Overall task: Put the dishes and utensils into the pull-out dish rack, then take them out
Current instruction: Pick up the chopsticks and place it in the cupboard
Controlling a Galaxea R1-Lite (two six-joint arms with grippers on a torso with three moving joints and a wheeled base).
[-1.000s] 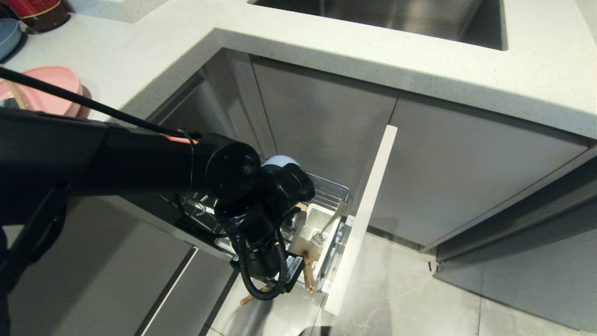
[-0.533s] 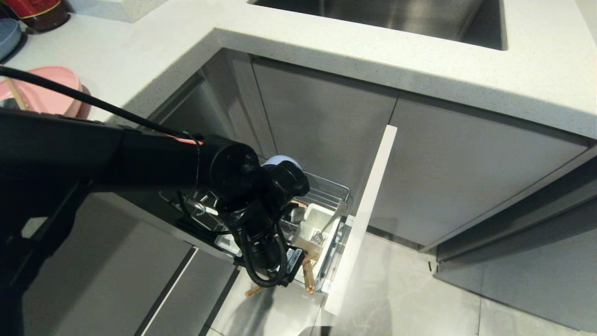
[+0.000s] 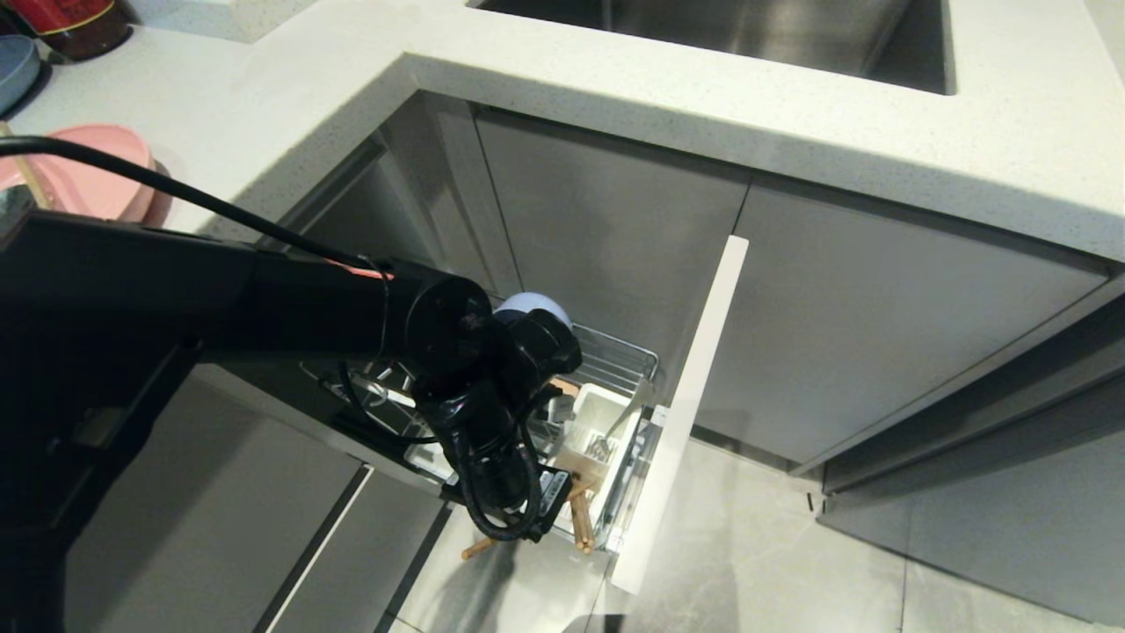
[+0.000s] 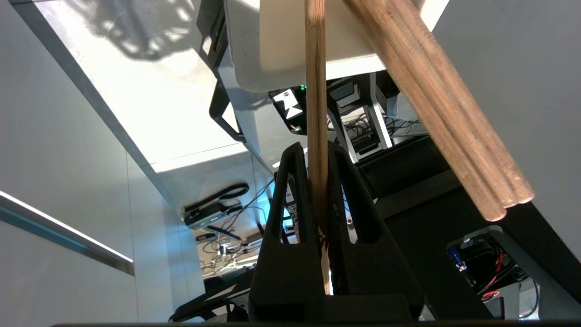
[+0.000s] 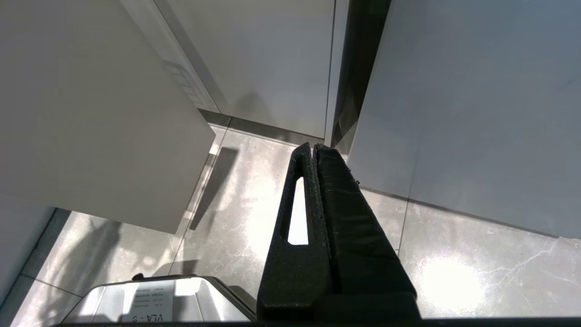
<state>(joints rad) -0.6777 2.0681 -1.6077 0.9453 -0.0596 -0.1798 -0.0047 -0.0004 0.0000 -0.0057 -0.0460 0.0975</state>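
Note:
My left arm reaches down over the pull-out dish rack (image 3: 628,356), a chrome wire basket behind a white front panel (image 3: 690,396). In the left wrist view my left gripper (image 4: 316,150) is shut on a single wooden chopstick (image 4: 316,91), which runs on toward the white cutlery box (image 4: 281,45). Its free end (image 3: 477,549) pokes out below the wrist. More chopsticks (image 4: 435,104) lean out of the box beside it. The light-blue bowl (image 3: 530,305) sits in the rack behind the wrist. The pink plate (image 3: 92,176) lies on the counter, far left. My right gripper (image 5: 314,147) hangs shut and empty over the floor.
The white counter (image 3: 615,79) with a steel sink (image 3: 747,31) overhangs the rack. Grey cabinet doors (image 3: 861,334) stand right of the panel. A blue-grey dish (image 3: 13,70) and a dark red pot (image 3: 75,22) sit at the counter's far left corner.
My left wrist has crept a little toward the rack with the chopstick still gripped. The chopstick's free end has shifted slightly up and right. The rack and bowl have not moved.

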